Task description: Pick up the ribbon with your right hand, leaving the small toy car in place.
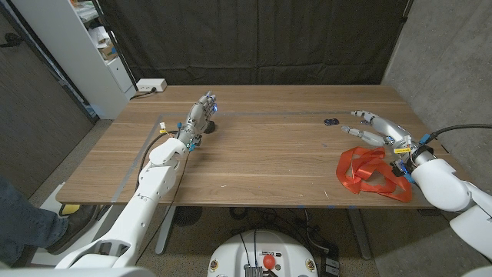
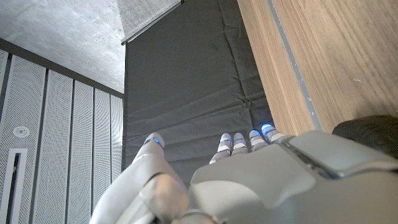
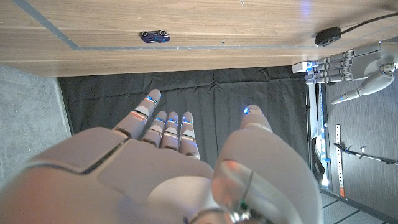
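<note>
The red ribbon lies in loops near the table's front right edge, just beside the right hand, whose fingers are spread and holding nothing. Farther back sits the small toy car. The left hand looks empty, fingers apparently extended.

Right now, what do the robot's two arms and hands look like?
Both arms have glossy white rounded shells. The left hand and right hand are silver-grey, with small blue lights at the tips of the fingers. Yellow and coloured wiring shows at each wrist, and a black cable runs to the right arm.
</note>
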Tool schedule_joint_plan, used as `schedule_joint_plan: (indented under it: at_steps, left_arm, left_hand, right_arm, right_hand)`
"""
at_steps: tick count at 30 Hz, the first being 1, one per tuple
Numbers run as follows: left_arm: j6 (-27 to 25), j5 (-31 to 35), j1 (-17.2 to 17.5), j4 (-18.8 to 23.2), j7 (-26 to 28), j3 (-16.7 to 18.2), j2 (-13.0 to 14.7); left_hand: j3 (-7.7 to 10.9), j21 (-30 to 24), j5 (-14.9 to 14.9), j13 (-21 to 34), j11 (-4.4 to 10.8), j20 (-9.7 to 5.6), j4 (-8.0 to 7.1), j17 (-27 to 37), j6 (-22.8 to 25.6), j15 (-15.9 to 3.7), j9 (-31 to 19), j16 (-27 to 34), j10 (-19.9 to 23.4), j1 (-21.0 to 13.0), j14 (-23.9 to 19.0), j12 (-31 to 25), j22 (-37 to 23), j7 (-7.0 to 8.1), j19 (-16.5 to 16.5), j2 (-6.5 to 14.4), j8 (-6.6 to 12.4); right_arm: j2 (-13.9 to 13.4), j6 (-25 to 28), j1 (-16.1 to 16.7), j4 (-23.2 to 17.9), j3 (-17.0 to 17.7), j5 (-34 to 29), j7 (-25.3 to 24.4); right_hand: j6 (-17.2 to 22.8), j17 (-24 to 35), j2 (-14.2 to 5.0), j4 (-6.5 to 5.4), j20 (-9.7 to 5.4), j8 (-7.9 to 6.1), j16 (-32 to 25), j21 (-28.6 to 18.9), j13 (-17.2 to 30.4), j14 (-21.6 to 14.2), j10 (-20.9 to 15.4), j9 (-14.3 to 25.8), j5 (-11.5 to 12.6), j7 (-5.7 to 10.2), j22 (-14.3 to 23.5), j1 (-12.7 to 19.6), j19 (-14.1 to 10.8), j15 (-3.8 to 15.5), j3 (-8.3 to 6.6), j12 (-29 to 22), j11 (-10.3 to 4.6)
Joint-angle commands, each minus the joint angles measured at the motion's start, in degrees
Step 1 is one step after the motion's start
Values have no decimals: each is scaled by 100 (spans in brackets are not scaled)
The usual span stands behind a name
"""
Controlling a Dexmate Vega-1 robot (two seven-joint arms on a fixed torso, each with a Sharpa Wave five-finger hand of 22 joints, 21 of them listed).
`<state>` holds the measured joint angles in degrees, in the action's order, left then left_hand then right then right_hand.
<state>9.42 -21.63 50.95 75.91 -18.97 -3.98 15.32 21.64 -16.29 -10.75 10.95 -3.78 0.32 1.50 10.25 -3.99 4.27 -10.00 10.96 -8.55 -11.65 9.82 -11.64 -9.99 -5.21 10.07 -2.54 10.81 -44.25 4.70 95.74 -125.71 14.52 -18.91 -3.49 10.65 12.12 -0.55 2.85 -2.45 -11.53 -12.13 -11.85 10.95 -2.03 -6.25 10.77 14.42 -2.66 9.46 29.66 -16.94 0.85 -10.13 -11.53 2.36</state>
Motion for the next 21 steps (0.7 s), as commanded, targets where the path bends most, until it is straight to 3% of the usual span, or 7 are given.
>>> schedule_joint_plan:
  at_steps: [1,10,21]
  left_arm:
    - [23,62,-23,-54,32,-60,-43]
    - [26,73,-93,-134,14,-86,-64]
    - [86,42,-178,-259,10,-54,-123]
  left_hand:
    - [6,25,-2,6,18,31,37,22,11,17,-23,-8,-52,-6,150,-13,-16,-40,642,73,-5]
    - [5,43,-2,6,20,39,44,22,14,17,-23,-8,-51,-6,151,-15,-17,-39,642,82,-5]
    - [3,69,-2,6,17,43,56,22,47,13,-24,-2,-16,-4,135,-30,-18,-36,631,97,7]
  right_arm:
    - [41,65,72,20,74,-288,160]
    - [22,147,139,24,-7,-842,27]
    - [16,354,126,-39,-45,-1136,213]
  right_hand:
    - [19,7,-26,30,-116,-8,10,10,6,-14,-30,33,24,53,26,3,-35,38,2,8,-6]
    - [-2,7,-27,39,-109,2,12,19,6,-12,-18,33,33,61,26,6,-35,35,2,14,-19]
    - [7,7,-31,47,-112,-1,8,25,7,-28,-30,35,45,72,26,9,-47,39,1,11,-38]
